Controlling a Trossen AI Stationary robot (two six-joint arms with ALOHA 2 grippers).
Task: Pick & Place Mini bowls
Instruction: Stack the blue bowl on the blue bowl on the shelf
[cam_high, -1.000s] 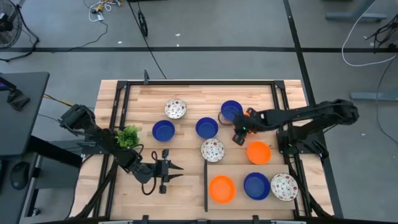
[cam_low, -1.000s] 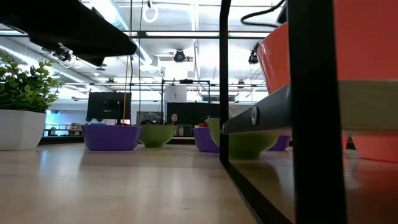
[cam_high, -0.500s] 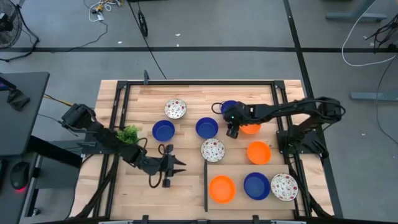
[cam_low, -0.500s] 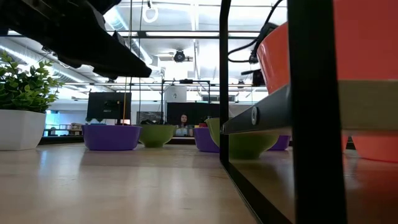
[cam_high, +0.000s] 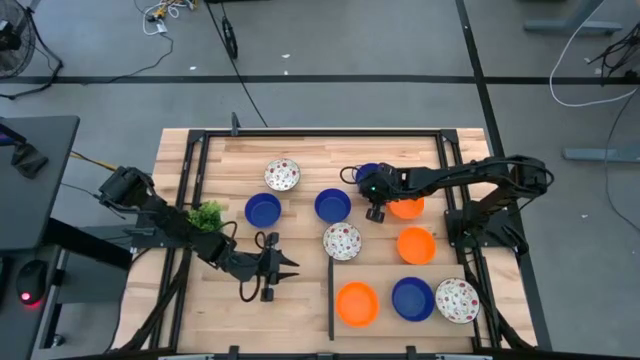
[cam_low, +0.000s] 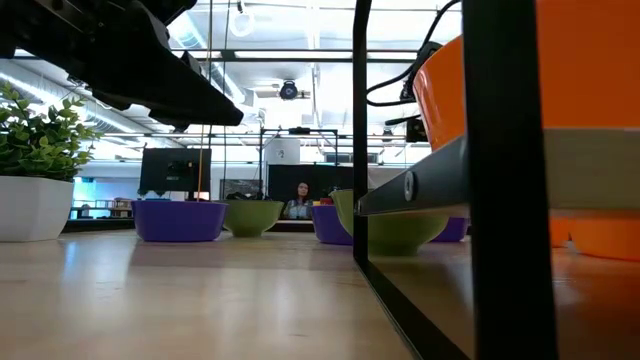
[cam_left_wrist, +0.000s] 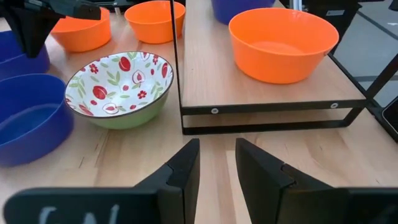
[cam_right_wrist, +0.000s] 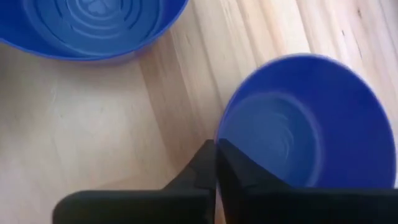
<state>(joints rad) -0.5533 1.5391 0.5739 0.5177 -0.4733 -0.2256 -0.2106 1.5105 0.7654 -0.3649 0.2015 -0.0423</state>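
Several mini bowls stand on the wooden table (cam_high: 300, 145): blue (cam_high: 263, 210) (cam_high: 333, 205), red-speckled white (cam_high: 283, 175) (cam_high: 342, 241) and orange (cam_high: 416, 245). On a raised board at the near right stand an orange (cam_high: 357, 303), a blue (cam_high: 412, 298) and a speckled bowl (cam_high: 457, 300). My right gripper (cam_high: 375, 208) (cam_right_wrist: 215, 155) is shut on a blue bowl (cam_high: 366, 173) at the far middle, next to an orange bowl (cam_high: 406, 208). My left gripper (cam_high: 284, 268) (cam_left_wrist: 216, 163) hovers open near the front left with nothing between its fingers. My right gripper pinches the blue bowl's rim (cam_right_wrist: 221, 134) between its two fingers, one finger on the inner side of the wall and one on the outer. The fingers come from above, pointing down. Whether the bowl is off the table, I cannot tell.
A small potted plant (cam_high: 206, 217) (cam_low: 38, 170) stands at the table's left. A black metal frame (cam_high: 331, 300) (cam_low: 500, 180) edges the raised board. The speckled bowl (cam_left_wrist: 118, 87) and two blue bowls lie ahead of my left gripper. A person shows far off in the room.
My right gripper has gone a little toward the table's left and far edge, from beside the orange bowls to the blue bowl at the far middle. My left gripper has shifted slightly toward the right and far edge.
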